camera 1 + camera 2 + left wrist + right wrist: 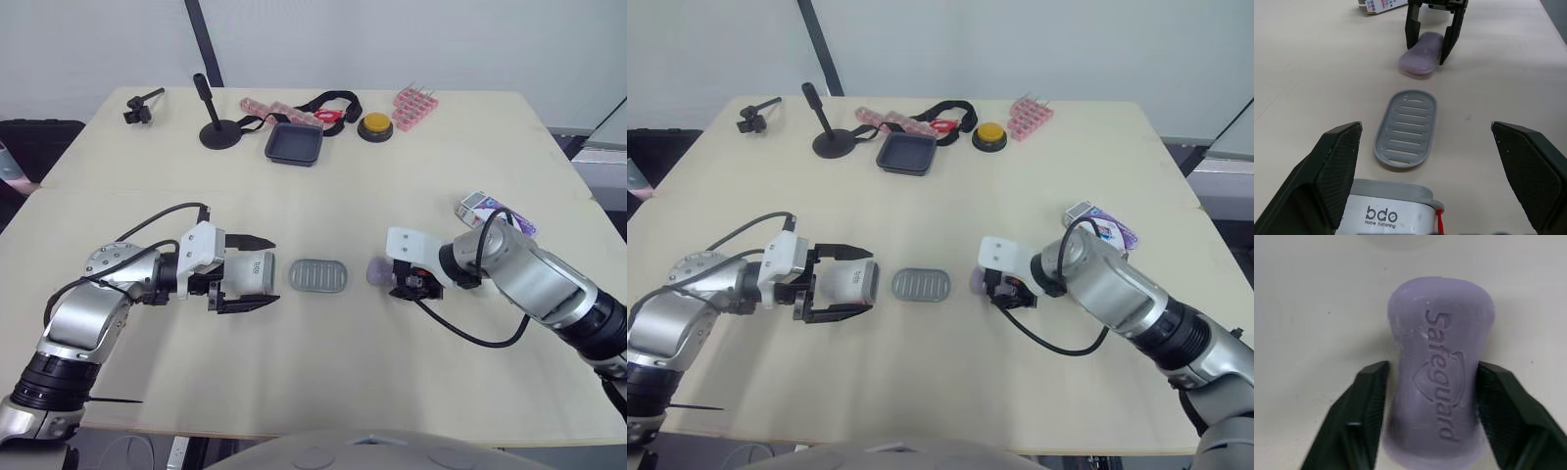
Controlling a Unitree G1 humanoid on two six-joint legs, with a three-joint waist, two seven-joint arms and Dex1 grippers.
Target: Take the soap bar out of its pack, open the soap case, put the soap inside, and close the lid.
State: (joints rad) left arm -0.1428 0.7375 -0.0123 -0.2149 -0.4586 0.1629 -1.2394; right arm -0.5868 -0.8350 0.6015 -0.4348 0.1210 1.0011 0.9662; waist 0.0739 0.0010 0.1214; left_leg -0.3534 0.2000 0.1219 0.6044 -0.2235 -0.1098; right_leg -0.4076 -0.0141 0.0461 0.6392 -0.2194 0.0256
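Note:
The purple soap bar (pixel 1437 377) lies unwrapped on the table right of centre, and my right gripper (pixel 394 276) is shut on its sides. Its empty white-and-purple pack (pixel 497 211) lies behind my right arm. A grey slatted soap tray (pixel 318 275) rests flat at the table's centre, between the two grippers. The white soap case (pixel 247 272), marked "bdo", lies between the fingers of my left gripper (pixel 274 270), which is open. In the left wrist view the soap (pixel 1422 54) lies beyond the tray (pixel 1406 128).
Along the back of the table stand a black square dish (pixel 294 143), a yellow button (pixel 375 125), two pink racks (pixel 415 106), a black and red strap (pixel 328 106), a black post on a round base (pixel 217 125) and a small black clamp (pixel 142 106).

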